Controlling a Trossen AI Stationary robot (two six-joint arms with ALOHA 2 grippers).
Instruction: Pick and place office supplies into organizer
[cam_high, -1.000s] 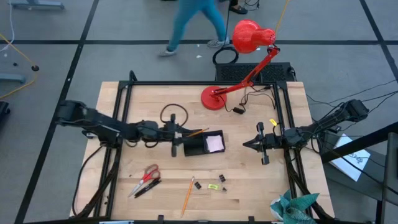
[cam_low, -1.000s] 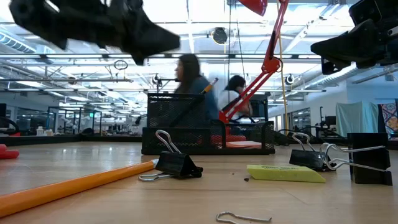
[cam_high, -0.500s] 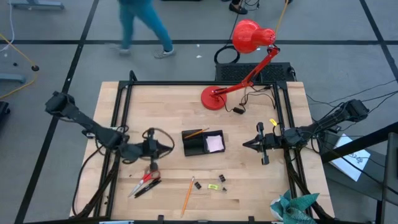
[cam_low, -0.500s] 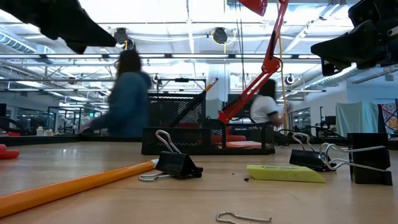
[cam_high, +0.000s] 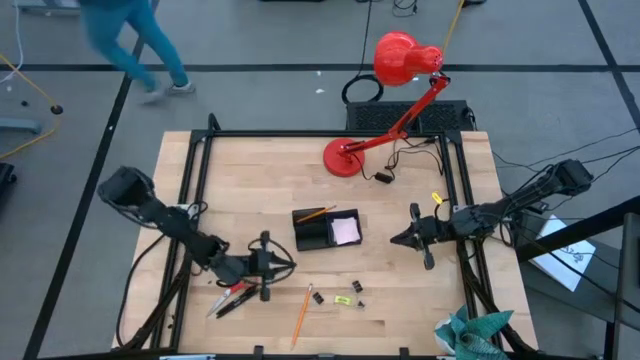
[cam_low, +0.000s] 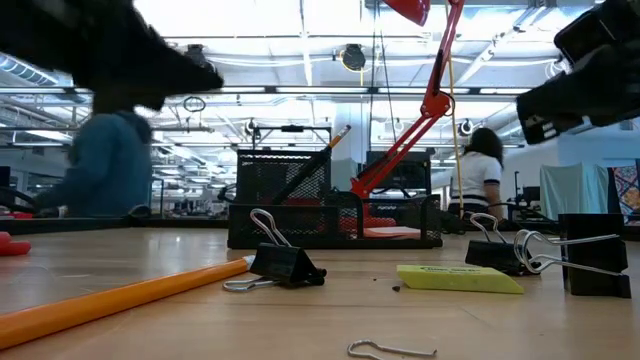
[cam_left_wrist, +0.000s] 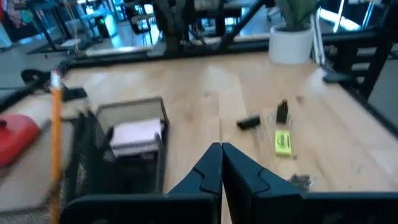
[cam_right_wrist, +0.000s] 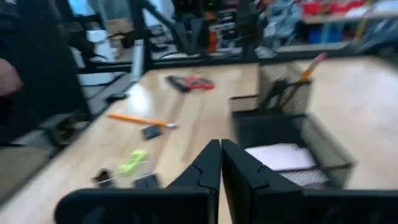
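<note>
The black mesh organizer (cam_high: 327, 230) stands mid-table, with a pale pink pad (cam_left_wrist: 138, 132) lying in one compartment and an orange pencil (cam_left_wrist: 56, 124) leaning in another. Red-handled scissors (cam_high: 235, 295), a loose orange pencil (cam_high: 301, 315), black binder clips (cam_high: 318, 296) and a yellow-green bit (cam_high: 343, 299) lie near the front edge. My left gripper (cam_high: 288, 265) is shut and hovers just right of the scissors, pointing toward the table's right. My right gripper (cam_high: 393, 238) is shut and hangs right of the organizer, pointing at it. Neither holds anything.
A red desk lamp (cam_high: 390, 100) stands at the back with its base (cam_high: 342, 158) on the table, its cable trailing to the right. A black frame rail (cam_high: 200, 180) runs along the table's edges. A person (cam_high: 130, 40) walks on the floor beyond the far edge.
My left gripper has swung away from the organizer's left side toward the table's near edge and sunk a little; it now hangs beside the scissors. My right gripper has stayed in place and rolled slightly. The person behind the table has walked to the left.
</note>
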